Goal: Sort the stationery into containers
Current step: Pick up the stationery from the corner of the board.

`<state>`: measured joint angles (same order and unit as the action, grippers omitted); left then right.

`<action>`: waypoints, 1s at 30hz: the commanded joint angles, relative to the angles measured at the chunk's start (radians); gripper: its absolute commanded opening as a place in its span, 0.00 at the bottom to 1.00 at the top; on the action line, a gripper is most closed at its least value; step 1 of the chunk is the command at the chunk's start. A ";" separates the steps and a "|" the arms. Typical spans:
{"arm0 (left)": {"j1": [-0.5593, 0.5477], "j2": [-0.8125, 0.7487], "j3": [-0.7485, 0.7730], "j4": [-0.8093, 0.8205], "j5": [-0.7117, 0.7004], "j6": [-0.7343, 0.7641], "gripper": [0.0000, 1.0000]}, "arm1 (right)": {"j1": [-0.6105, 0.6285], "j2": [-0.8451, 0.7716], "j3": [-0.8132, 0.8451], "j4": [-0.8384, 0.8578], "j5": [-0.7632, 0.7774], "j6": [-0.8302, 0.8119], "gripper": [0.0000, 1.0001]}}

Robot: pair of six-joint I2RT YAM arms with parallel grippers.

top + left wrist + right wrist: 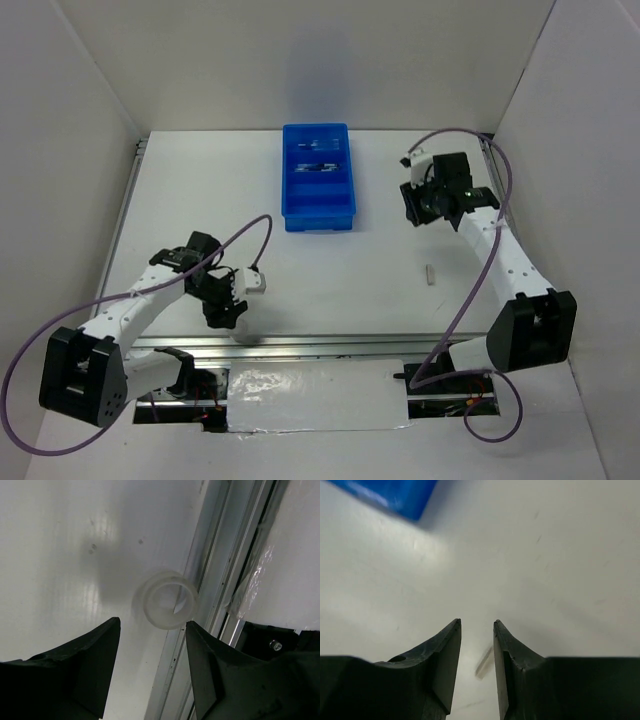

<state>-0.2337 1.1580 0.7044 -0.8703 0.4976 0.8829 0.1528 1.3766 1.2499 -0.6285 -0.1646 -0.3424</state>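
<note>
The blue tray [318,205] stands at the back centre with dark pens [316,166] in its far compartments. A clear tape ring [167,600] lies at the table's near edge, against the metal rail. My left gripper [153,621] hangs just short of it, open, the ring beyond the fingertips and close to the right one. From above, the left gripper [222,316] points down at the front left. A white eraser stub [431,273] lies at right. My right gripper [477,621] is open by a narrow gap and holds nothing. It hovers right of the tray [415,210].
An aluminium rail [210,595] runs along the near edge, with plastic film [252,587] beyond it. White walls enclose the table on three sides. A corner of the blue tray [395,497] shows at the upper left of the right wrist view.
</note>
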 commanded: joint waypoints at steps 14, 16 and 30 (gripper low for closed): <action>-0.130 0.043 -0.083 0.214 -0.166 -0.059 0.65 | -0.194 -0.174 -0.181 -0.105 -0.171 0.137 0.42; -0.131 0.045 -0.083 0.217 -0.166 -0.055 0.64 | -0.196 -0.174 -0.185 -0.103 -0.179 0.137 0.42; -0.151 0.098 -0.117 0.244 -0.156 -0.032 0.46 | -0.208 -0.151 -0.175 -0.108 -0.196 0.126 0.42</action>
<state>-0.3771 1.2472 0.6033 -0.6418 0.3248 0.8345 -0.0448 1.2232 1.0710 -0.7261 -0.3393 -0.2176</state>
